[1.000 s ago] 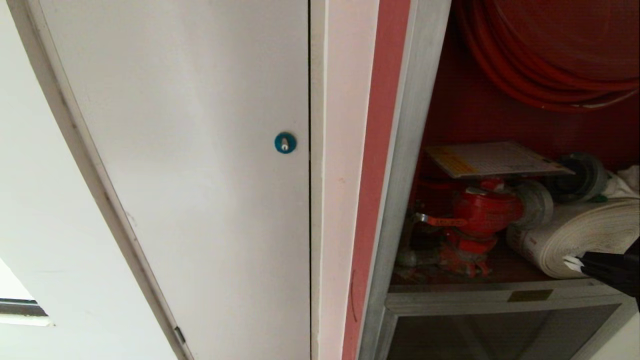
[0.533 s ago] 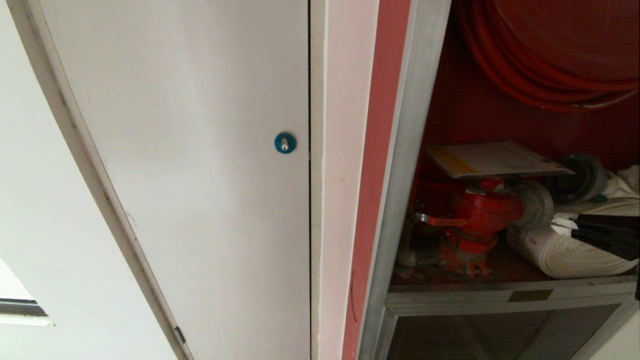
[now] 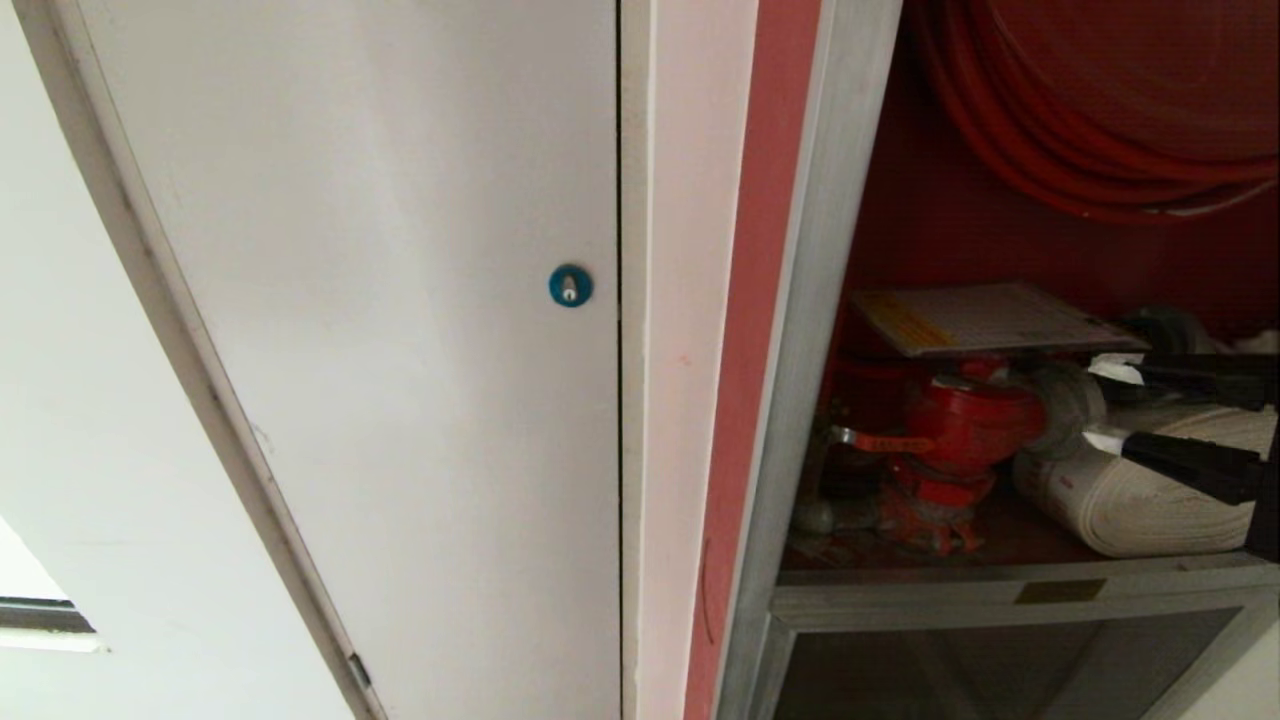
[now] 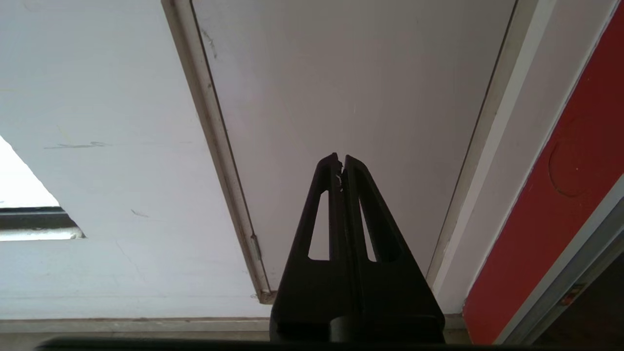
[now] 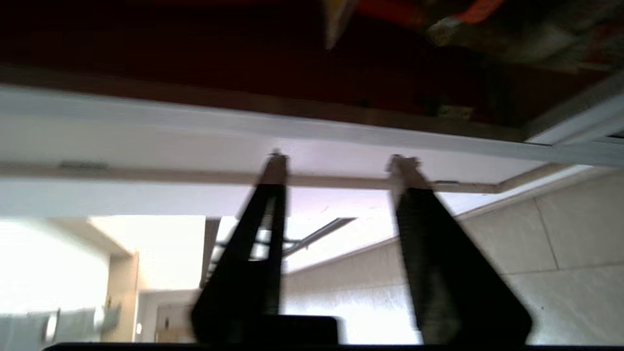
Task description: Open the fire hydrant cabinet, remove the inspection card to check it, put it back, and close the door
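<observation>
Head view: the right hand (image 3: 1100, 405) reaches in from the right edge of the fire hydrant cabinet (image 3: 800, 400), its fingers spread apart and grasping nothing. Just above its upper finger lies the inspection card (image 3: 990, 318), flat on the red valve (image 3: 960, 425), long axis running left to right, its yellow band at the far left end. Below the hand sits the rolled white hose (image 3: 1150, 500); the red hose reel (image 3: 1080, 130) hangs above. The left hand (image 4: 341, 163), clenched shut, idles before the white door (image 4: 351, 87).
</observation>
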Robot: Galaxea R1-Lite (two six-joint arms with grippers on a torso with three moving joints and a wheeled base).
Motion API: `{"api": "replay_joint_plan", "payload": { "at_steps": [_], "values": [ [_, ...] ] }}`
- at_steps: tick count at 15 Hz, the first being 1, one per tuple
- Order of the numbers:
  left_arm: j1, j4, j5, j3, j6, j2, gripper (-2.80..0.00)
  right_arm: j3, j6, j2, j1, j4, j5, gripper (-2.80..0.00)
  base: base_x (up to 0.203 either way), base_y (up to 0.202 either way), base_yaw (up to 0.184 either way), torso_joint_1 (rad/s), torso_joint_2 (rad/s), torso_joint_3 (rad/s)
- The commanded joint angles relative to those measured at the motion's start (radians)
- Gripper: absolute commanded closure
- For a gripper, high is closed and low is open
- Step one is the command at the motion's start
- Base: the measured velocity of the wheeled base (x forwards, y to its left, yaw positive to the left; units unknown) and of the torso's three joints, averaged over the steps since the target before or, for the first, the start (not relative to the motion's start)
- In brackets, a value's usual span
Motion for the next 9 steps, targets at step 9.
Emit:
{"api": "replay_joint_plan", "payload": {
  "at_steps": [9],
  "values": [
    [0.000,0.000,0.000,0.002,0.000,0.001,0.00,0.023,-0.023,0.236,0.257,-0.264,-0.369,-2.80,0.000,0.000,0.000,0.000,0.00,0.000]
  ]
}}
